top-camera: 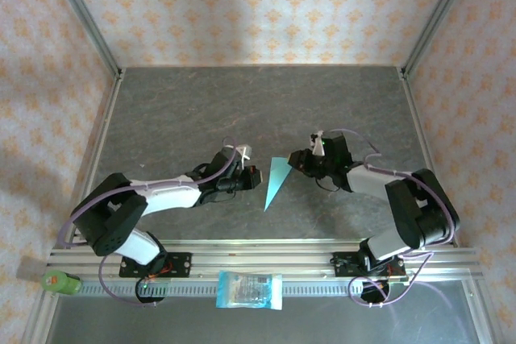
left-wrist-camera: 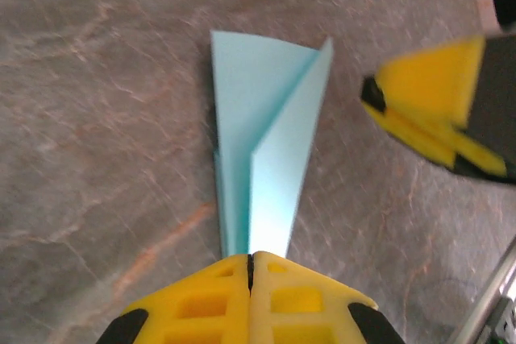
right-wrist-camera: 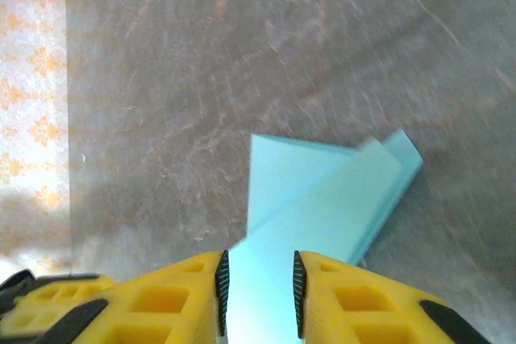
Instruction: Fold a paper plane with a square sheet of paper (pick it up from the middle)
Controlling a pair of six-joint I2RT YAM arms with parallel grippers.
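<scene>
The left gripper (top-camera: 255, 176) reaches in from the left, and in its own wrist view its yellow fingers (left-wrist-camera: 201, 304) are pressed tight together with no gap. Their tips are above the table, clear of the paper plane's left side.

The step in hand looks like sharpening or settling a long fold of the dart. To do it well, this left gripper should act as the anchor, coming down and staying steady on the narrow end so the paper cannot swivel on the smooth grey table (top-camera: 201, 110). Any push should run along the crease, not across it. One wing edge stands up off the table on the right of the left wrist view, so the folds are loose and a sideways nudge could spring them open.

The paper plane (top-camera: 275, 181) lies in the middle of the table between the two grippers. Its point aims toward the near edge and its wide end lies farther away. It sits just right of the left gripper and just left of the right one.

The right gripper (top-camera: 297, 163) comes in from the right at the wide end. In its wrist view the right gripper (right-wrist-camera: 258, 279) has its jaws standing apart, and the pale teal paper plane (right-wrist-camera: 322, 199) fills the gap between them. I judge that it straddles the sheet without clamping it. It should close only once it is centred on the fold.
</scene>
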